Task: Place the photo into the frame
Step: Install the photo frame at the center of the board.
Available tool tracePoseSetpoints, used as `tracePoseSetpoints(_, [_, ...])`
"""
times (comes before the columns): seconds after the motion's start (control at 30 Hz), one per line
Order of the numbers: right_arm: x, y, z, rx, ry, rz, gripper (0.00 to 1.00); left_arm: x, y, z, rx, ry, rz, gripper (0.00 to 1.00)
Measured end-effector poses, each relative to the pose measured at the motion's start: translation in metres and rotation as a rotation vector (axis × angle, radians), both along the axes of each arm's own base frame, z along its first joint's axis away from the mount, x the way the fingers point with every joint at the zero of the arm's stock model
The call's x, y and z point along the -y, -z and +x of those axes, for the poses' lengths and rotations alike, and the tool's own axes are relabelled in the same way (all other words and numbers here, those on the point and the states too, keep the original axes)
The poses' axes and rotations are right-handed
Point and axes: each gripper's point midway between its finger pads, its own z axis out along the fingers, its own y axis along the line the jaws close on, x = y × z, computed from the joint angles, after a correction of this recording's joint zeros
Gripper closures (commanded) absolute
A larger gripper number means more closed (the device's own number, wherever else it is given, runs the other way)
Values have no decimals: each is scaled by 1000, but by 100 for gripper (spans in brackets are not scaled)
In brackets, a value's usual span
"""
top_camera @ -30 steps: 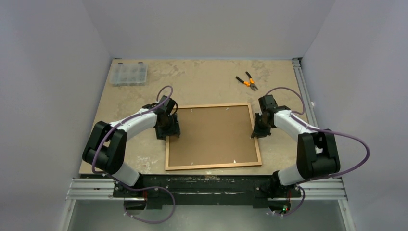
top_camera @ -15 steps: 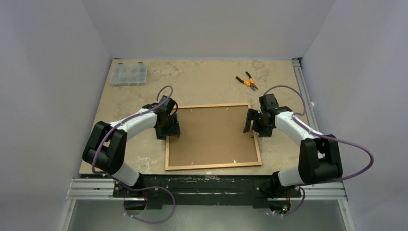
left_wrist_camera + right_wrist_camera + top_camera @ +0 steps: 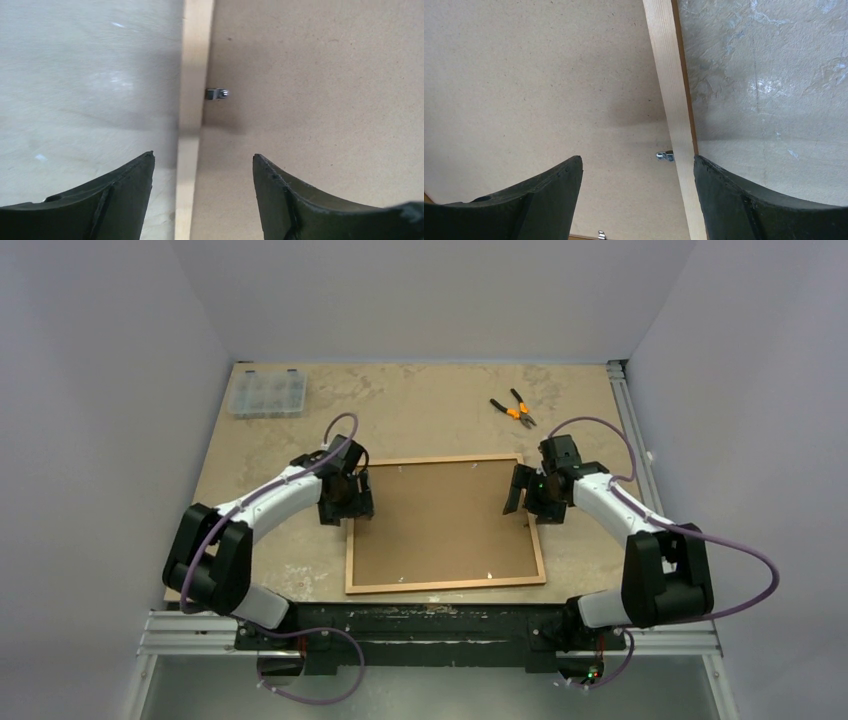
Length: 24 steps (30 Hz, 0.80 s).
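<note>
The table [image 3: 430,410] has much free surface on its far half. The frame [image 3: 445,585] lies flat at the near middle, and its near edge is close to the table's near edge. Inside the frame lies a brown backing panel [image 3: 445,525] that fills it. The photo shows in no view, and whether it lies under the panel I cannot tell.

The left gripper [image 3: 202,156] stands with wide jaws across the frame's left moulding, one finger over the table and one over the panel, and it holds nothing. The right gripper [image 3: 638,158] stands the same way across the right moulding, wide and holding nothing.

One second before, the right gripper was narrow and just outside the right moulding; now it is open and a little more over the panel. The left gripper went slightly toward the far end. The frame is in the same place.

A clear compartment box [image 3: 266,393] sits at the far left corner; its content is too small to tell. Orange-handled pliers [image 3: 514,408] lie far right. A small metal tab [image 3: 216,94] on the left moulding reaches over the panel, and another tab [image 3: 665,156] on the right.
</note>
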Motion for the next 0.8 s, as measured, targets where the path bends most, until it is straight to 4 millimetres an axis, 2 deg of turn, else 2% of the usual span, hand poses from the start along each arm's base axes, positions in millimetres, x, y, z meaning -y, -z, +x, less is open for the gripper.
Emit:
tracePoseSetpoints(0.2, [-1, 0, -2, 20, -1, 15, 23, -29, -33, 2, 89, -30, 154, 21])
tracePoseSetpoints(0.3, [-2, 0, -2, 30, 1, 19, 23, -29, -52, -3, 153, 2, 176, 20])
tracePoseSetpoints(0.33, [-3, 0, -2, 32, 1, 21, 23, -25, -58, -5, 179, 28, 172, 15])
tracePoseSetpoints(0.43, [-10, 0, -2, 39, -10, 29, 24, 0, -78, -14, 256, 152, 122, 1])
tracePoseSetpoints(0.57, [-30, -2, -4, 45, -48, 61, 24, 46, -97, -28, 341, 331, -17, 0])
tracePoseSetpoints(0.63, [-40, -2, -6, 43, -68, 83, 24, 73, -103, -40, 371, 442, -75, 0])
tracePoseSetpoints(0.8, [-61, -5, -11, 30, -96, 148, 23, 125, -101, -76, 393, 701, -151, 3])
